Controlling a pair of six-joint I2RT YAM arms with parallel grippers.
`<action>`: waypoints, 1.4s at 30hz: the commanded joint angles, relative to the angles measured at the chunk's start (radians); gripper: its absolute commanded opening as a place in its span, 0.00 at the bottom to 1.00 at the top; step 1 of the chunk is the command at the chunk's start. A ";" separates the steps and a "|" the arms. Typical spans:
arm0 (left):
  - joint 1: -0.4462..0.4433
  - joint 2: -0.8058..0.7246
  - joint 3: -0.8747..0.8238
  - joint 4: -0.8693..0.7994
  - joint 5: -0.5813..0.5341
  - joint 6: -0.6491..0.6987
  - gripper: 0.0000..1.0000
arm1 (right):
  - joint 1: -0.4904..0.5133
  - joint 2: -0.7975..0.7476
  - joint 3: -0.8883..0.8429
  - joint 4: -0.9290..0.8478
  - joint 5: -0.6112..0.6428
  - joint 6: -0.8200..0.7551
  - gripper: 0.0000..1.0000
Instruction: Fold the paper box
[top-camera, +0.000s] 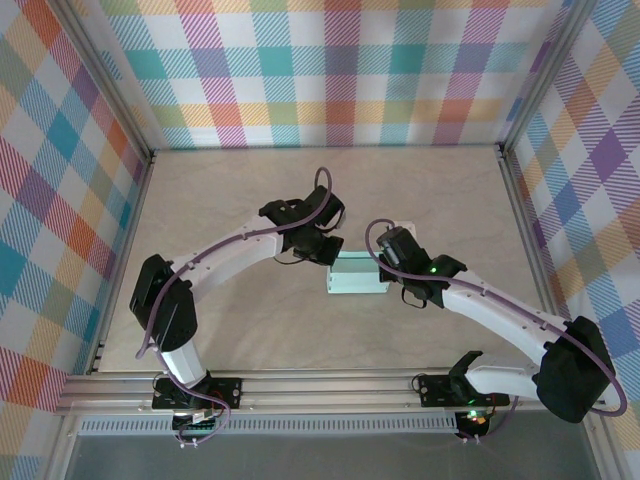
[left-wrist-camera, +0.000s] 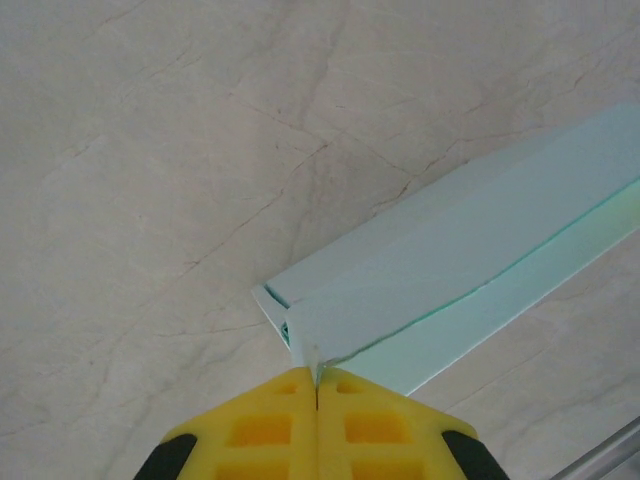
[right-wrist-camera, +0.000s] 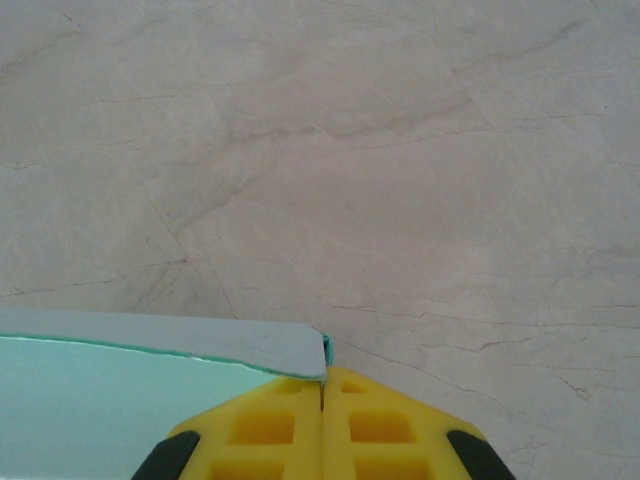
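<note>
Midway across the worktop (top-camera: 250, 190), between both arms, the paper box (top-camera: 357, 275) is partly folded, an open pale mint tray. Left fingers (left-wrist-camera: 262, 428) are sitting clenched, tips touching one corner where a seam is gaping slightly; whether card is nipped between them, I cannot tell. Right fingers (right-wrist-camera: 382, 428) are likewise clenched against the opposite end's corner. Judging it light, thin, springy, easily creased, prone to sliding on the smooth surface. Reckoning the best hold is a flap edge, close to a fold line.
</note>
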 joint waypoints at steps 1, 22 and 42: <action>-0.019 0.018 0.046 0.061 0.079 -0.105 0.00 | 0.019 0.020 0.009 -0.008 -0.038 0.017 0.05; -0.003 0.056 0.002 0.179 0.025 -0.246 0.00 | 0.027 0.014 -0.021 0.021 -0.029 0.036 0.06; -0.086 -0.110 -0.389 0.563 -0.085 -0.173 0.00 | 0.039 -0.095 -0.153 0.132 -0.056 0.038 0.08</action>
